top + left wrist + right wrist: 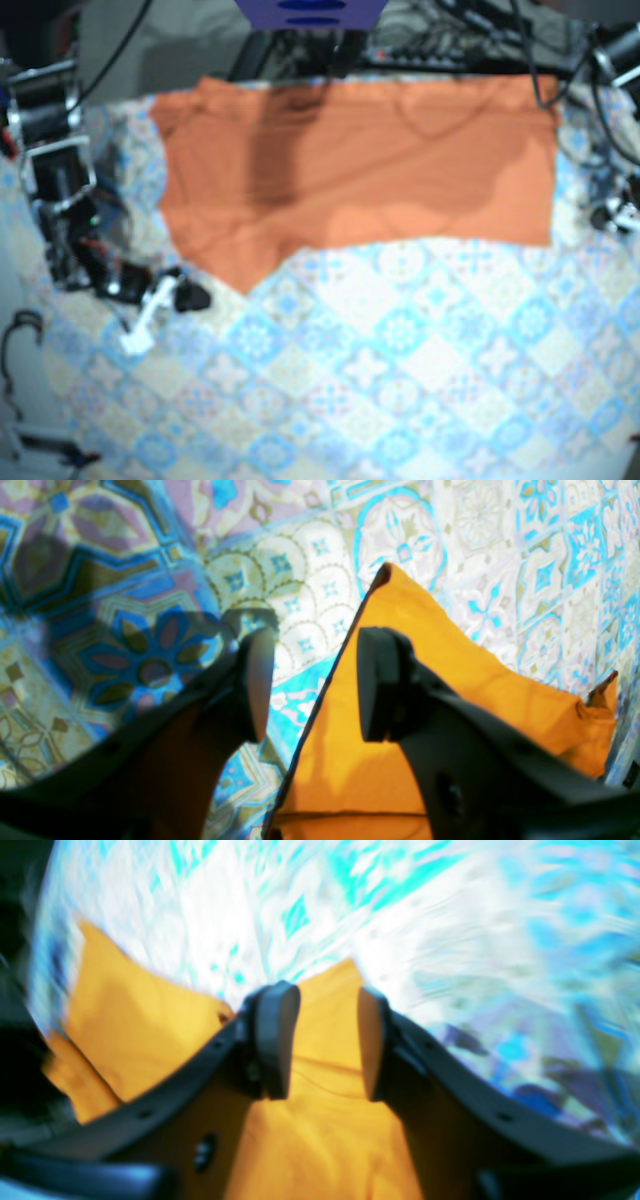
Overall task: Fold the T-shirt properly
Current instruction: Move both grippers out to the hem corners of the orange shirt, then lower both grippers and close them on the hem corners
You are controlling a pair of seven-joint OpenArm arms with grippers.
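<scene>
1. Lying spread across the far side of the patterned tablecloth (400, 370) is the orange T-shirt (380, 170).
2. Above its edge, the left gripper (315, 680) has its fingers spread.
3. Over the fabric, the right gripper (324, 1040) also has its fingers spread.

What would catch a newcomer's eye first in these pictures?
The big orange T-shirt, lying across the top of the base view, stands out first against the blue patterned tablecloth. In the wrist views, the left gripper and the right gripper each hang open over the shirt.

One T-shirt (350, 170) — one tablecloth (400, 380) — two hands: left hand (316, 685), right hand (324, 1040).
</scene>
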